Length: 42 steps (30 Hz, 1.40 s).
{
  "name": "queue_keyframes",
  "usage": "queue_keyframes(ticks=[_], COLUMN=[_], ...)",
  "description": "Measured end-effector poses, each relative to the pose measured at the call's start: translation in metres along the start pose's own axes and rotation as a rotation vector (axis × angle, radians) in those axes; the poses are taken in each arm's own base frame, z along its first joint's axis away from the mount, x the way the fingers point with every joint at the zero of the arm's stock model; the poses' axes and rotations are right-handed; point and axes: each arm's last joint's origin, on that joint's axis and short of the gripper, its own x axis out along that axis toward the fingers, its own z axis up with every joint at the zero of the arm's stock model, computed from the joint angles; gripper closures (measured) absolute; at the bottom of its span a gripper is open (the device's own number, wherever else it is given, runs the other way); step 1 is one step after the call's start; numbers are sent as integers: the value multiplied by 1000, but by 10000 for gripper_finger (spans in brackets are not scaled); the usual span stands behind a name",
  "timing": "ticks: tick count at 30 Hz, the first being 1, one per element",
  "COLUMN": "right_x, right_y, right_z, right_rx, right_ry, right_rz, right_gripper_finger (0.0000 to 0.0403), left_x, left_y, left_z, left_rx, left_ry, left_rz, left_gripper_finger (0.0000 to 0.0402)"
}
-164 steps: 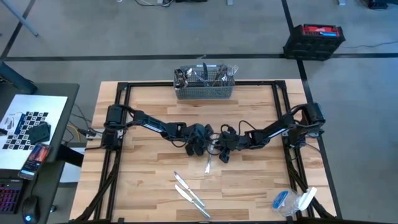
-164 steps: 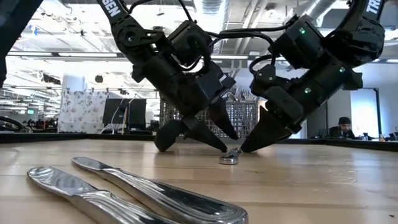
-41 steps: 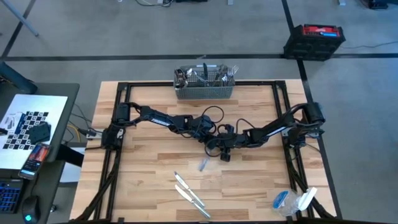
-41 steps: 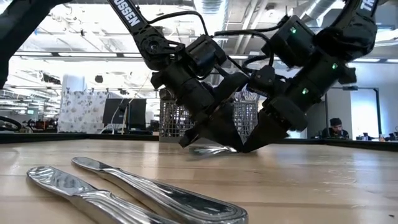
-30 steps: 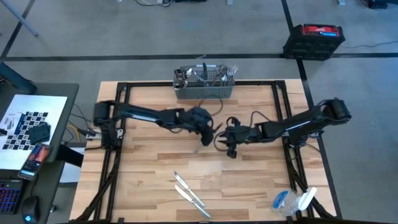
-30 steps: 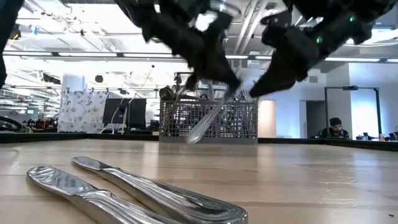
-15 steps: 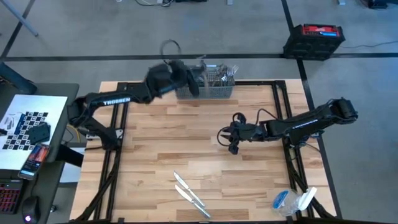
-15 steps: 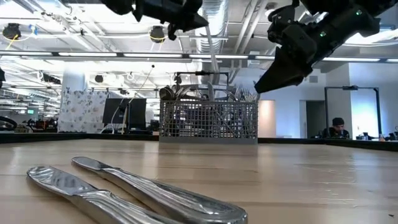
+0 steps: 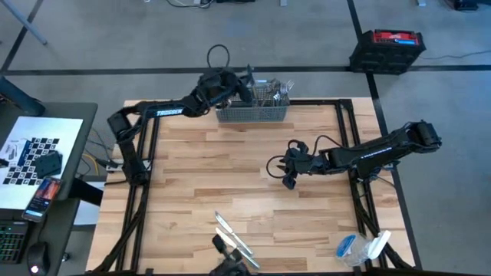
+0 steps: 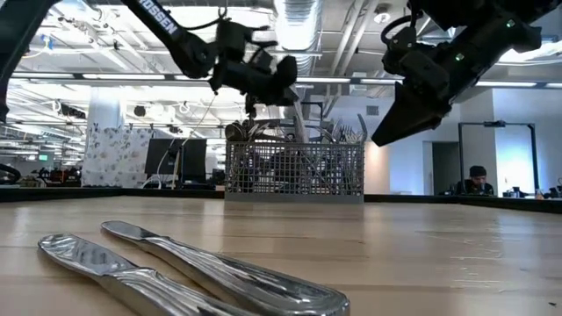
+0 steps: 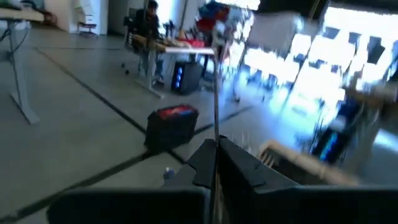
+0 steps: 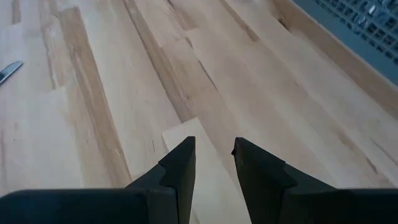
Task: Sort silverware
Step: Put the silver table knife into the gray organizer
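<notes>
High view: left gripper point(image 9: 244, 83) over basket point(image 9: 253, 112) at table point(image 9: 184, 176) far edge; right gripper point(image 9: 286, 170) mid-table; two knives point(image 9: 234, 239) near front edge.

Low view: left jaws clamp slim utensil point(image 10: 297, 118), hanging into basket.

Left wrist view: utensil pinched upright between fingers.

Right wrist view: jaws narrow, empty.

Judgement: silverware light, stiff, slippery; grip mid-handle.

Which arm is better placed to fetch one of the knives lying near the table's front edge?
Probably the right. The right gripper hangs open and empty over mid-table, nearer the knives; the left gripper is at the basket, shut on a utensil.
</notes>
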Motion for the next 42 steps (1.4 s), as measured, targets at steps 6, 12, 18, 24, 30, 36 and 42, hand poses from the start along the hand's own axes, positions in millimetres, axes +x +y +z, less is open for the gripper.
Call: queue_keyframes(ticks=[6,12,18,24,30,36,42], right_x=[-1,-4,-6,-7,-3,21,41], right_y=[1,6,14,20,29,38,50], right_z=[-2,-7,-6,6,11,-5,-31], right_rx=[-12,-51,-115,-181,-269,-282,-267], right_ry=[10,42,3,-125,-174,-88,49], right_rz=[2,14,55,107,263,286,334], right_gripper_finger=[301,301,301,301,301,301,301], left_x=[3,-49,-133,-198,-246,-262,-270], left_y=[-4,-45,-134,-220,-261,-278,-290], left_z=[14,65,68,21,-60,-102,-133], left_rx=[215,482,556,474,341,125,83], left_ry=[238,660,986,1126,1164,1006,1006], left_rz=[-8,-147,-396,-475,-489,-529,-530], left_gripper_finger=[331,267,257,264,265,266,266])
